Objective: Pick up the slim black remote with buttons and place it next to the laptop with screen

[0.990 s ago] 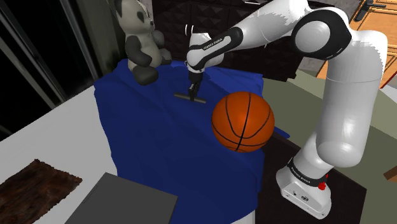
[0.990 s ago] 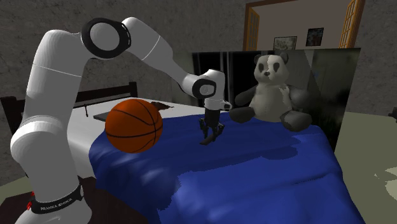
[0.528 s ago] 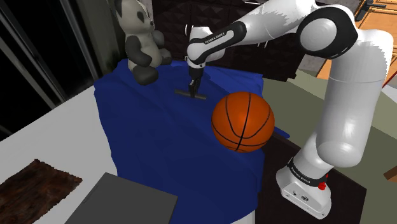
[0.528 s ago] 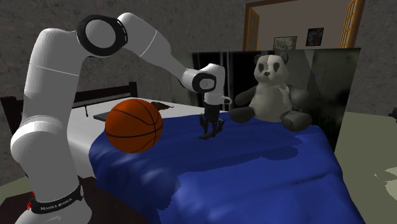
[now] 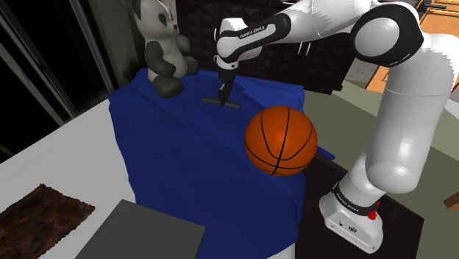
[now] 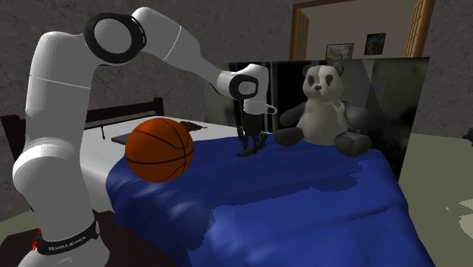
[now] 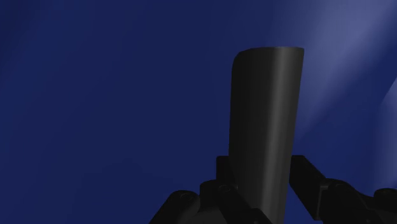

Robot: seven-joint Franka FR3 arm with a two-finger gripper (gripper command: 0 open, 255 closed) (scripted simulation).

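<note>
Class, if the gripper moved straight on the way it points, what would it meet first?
Probably the blue blanket just below; the black remote clasped in the gripper would touch it first.

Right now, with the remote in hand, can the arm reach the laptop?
Probably yes. The end effector holds the remote above the blue blanket; the basketball sits aside from the line to the grey laptop.

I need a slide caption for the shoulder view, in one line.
The hand clasps the slim black remote over a blue blanket, between a toy panda and a basketball.
</note>
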